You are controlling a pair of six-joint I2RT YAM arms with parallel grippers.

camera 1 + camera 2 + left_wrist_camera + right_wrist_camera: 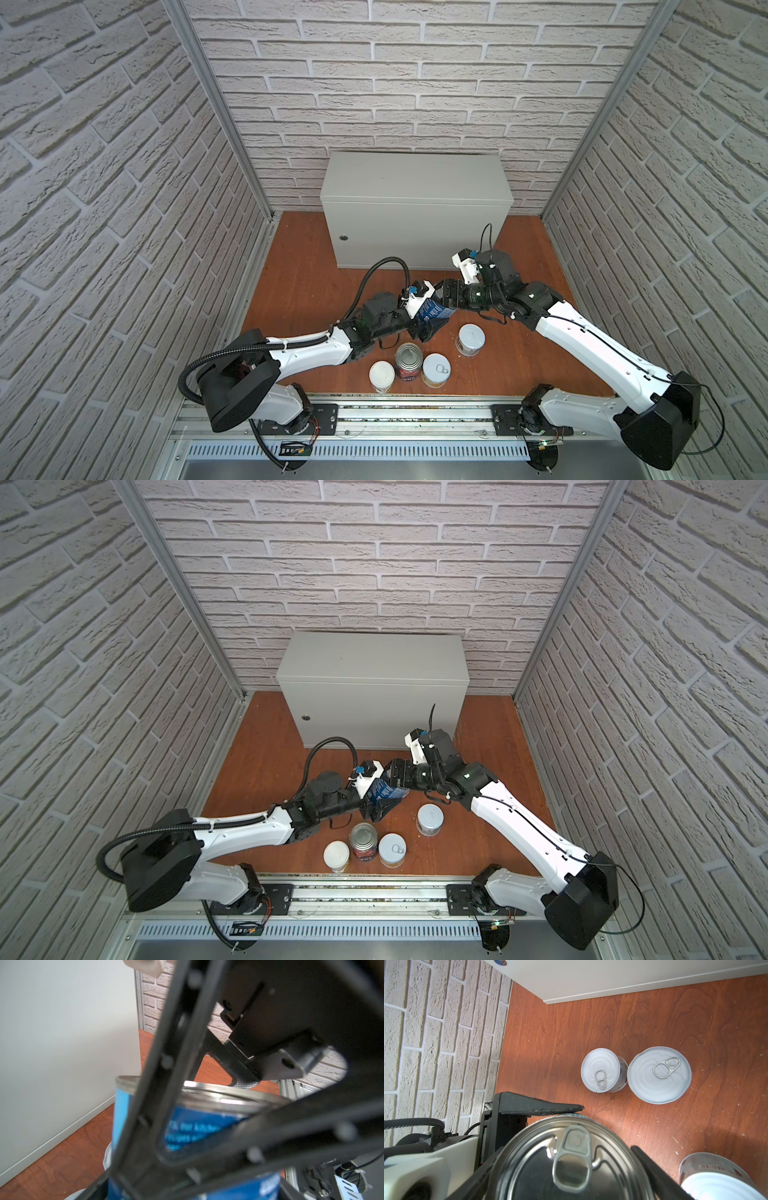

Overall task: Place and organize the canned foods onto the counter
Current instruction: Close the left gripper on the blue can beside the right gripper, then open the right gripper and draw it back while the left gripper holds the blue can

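Nearest, the tomato can (408,360) and white-lidded neighbours (436,369) are standing on the floor (316,291). Above them the blue can (432,311) is hanging tilted, its long axis leaning and its pull-tab lid facing the right wrist. The right gripper (441,300) is clamping it. The left gripper (432,328) is flanking it — whether it is pressing, I cannot tell. A premature release risks dropping it onto those cans. Farthest, the counter (415,178) is carrying no can.

My left arm (307,353) and right arm (582,336): white shells, black joints, ribbed black hose (390,259), tiny green LED (530,296) lol
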